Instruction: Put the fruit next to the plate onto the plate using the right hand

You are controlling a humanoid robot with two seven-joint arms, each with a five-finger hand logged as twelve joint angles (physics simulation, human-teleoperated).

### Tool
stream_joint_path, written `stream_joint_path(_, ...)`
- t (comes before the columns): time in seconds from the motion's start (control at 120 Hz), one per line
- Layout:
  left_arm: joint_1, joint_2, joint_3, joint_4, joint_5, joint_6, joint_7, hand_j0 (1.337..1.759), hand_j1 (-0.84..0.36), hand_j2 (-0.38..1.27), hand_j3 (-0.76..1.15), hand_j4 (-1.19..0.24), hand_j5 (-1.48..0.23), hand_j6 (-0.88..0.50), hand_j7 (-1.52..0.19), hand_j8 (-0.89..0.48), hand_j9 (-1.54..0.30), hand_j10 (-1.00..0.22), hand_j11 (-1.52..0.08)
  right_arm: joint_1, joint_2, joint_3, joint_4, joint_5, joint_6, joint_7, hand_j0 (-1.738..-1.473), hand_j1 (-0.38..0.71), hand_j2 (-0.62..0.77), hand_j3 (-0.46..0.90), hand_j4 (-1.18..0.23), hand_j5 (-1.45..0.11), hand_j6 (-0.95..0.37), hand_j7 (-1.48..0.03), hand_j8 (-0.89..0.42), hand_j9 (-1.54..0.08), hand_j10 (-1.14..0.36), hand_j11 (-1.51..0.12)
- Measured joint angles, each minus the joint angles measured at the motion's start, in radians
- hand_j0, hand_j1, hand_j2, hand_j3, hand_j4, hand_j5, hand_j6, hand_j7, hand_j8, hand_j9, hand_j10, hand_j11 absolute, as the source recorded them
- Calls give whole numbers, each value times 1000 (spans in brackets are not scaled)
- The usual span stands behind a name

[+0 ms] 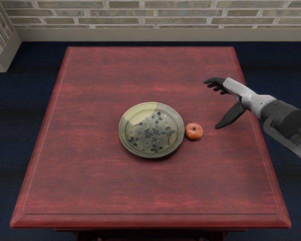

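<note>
A small red-orange fruit (193, 131) lies on the red wooden table (90, 170), touching or nearly touching the right rim of a green-glazed plate (151, 129) with a dark flower pattern. The plate holds nothing. My right hand (223, 100) comes in from the right edge and hovers up and to the right of the fruit, apart from it. Its dark fingers are spread, with the thumb pointing down toward the table, and it holds nothing. The left arm does not show.
A brick wall (140, 12) runs along the back, and dark blue floor surrounds the table. The table's right edge (263, 150) passes under my forearm.
</note>
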Motion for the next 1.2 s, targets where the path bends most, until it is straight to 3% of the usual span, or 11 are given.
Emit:
stream_joint_path(0.192, 0, 0, 0, 0, 0, 0, 0, 1658, 73, 46, 0, -230, -299, -230, -299, -230, -299, -230, -299, -15, 56, -87, 18, -40, -145, -15, -1658, -76, -42, 0, -232, -298, -234, -298, -233, -298, -232, -298)
stream_joint_path(0.333, 0, 0, 0, 0, 0, 0, 0, 1658, 73, 46, 0, -230, -299, -230, -299, -230, -299, -230, -299, -18, 104, -125, 22, -69, -201, -43, -1658, -60, -45, 0, -246, -316, -247, -316, -246, -316, -245, -316)
stream_joint_path(0.717, 0, 0, 0, 0, 0, 0, 0, 1658, 73, 46, 0, -230, -299, -230, -299, -230, -299, -230, -299, -19, 168, -225, 21, -97, -316, -70, -1658, 27, -60, 0, -317, -410, -318, -410, -317, -410, -317, -410)
stream_joint_path(1.008, 0, 0, 0, 0, 0, 0, 0, 1658, 73, 46, 0, -230, -299, -230, -299, -230, -299, -230, -299, -9, 206, -238, 17, -137, -322, -156, -1658, 114, -75, 0, -389, -504, -390, -504, -389, -504, -389, -504)
stream_joint_path(1.2, 0, 0, 0, 0, 0, 0, 0, 1658, 73, 46, 0, -230, -299, -230, -299, -230, -299, -230, -299, -6, 213, -238, 5, -155, -323, -175, -1658, 137, -79, 0, -407, -528, -408, -528, -408, -528, -407, -528)
